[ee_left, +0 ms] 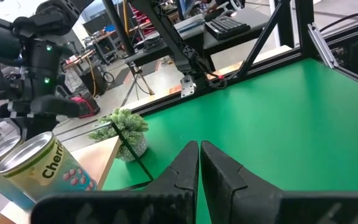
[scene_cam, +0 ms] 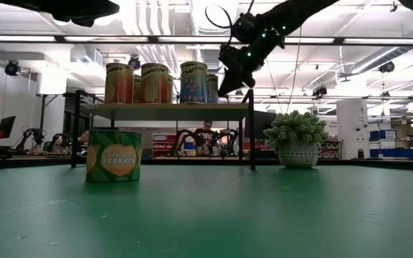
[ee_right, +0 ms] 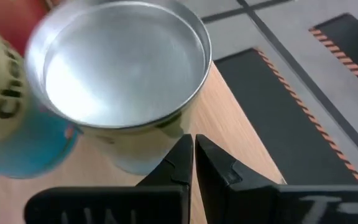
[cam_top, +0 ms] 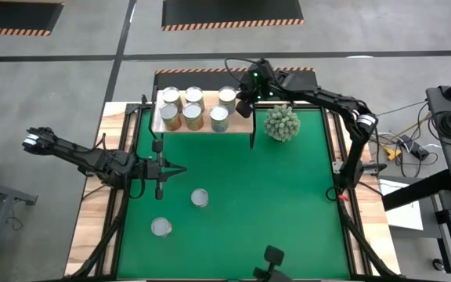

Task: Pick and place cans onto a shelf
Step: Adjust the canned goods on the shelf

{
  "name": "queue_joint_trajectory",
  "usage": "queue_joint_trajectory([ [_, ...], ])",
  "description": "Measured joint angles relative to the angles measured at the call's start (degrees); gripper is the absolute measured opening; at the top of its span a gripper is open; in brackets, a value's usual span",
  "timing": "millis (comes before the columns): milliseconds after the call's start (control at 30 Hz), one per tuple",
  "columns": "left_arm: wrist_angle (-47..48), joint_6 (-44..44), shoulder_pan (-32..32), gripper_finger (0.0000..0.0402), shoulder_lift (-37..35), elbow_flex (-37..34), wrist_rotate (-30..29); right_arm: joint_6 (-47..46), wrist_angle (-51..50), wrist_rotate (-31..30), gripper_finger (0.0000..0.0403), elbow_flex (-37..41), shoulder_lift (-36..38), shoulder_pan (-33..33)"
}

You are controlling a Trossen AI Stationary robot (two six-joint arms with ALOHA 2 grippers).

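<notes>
Six cans stand on the wooden shelf (cam_top: 239,125) at the far side, in two rows; the far-right one (cam_top: 227,96) fills the right wrist view (ee_right: 120,68). My right gripper (cam_top: 244,108) hovers shut at the shelf's right end, beside that can, its fingertips (ee_right: 191,149) close under the can's rim. Two more cans (cam_top: 200,197) (cam_top: 160,227) stand upright on the green mat; the low view shows one with a green-yellow label (scene_cam: 113,155). My left gripper (cam_top: 182,168) waits shut over the mat's left part, touching nothing. My right gripper comes slanting down from the right at the side of the far-right can (ee_right: 151,149), just below its rim, with its fingers shut. I cannot tell whether the fingertips touch the can. The can stands upright on the shelf.
A spiky green plant in a pot (cam_top: 281,123) stands on the mat just right of the shelf, under my right arm. The shelf's black legs (scene_cam: 252,136) reach down to the mat. Open mat lies in the middle and right (cam_top: 272,204).
</notes>
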State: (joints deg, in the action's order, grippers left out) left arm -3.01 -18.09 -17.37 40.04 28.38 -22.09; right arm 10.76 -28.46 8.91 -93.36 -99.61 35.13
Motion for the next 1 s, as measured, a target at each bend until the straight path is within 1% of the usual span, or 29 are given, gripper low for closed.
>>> queue_joint_trajectory([
  [667,0.0,0.0,0.0,0.0000,0.0,0.0,0.0,-0.2,8.4,0.5,0.0009,0.8,0.0,-2.2],
  [767,0.0,0.0,0.0,0.0000,0.0,0.0,0.0,-0.2,8.3,0.5,0.0009,0.8,0.0,-2.3],
  [1000,0.0,0.2,0.0,0.0000,0.0,0.0,0.0,-0.1,4.5,0.5,0.0009,0.8,0.0,-2.3],
])
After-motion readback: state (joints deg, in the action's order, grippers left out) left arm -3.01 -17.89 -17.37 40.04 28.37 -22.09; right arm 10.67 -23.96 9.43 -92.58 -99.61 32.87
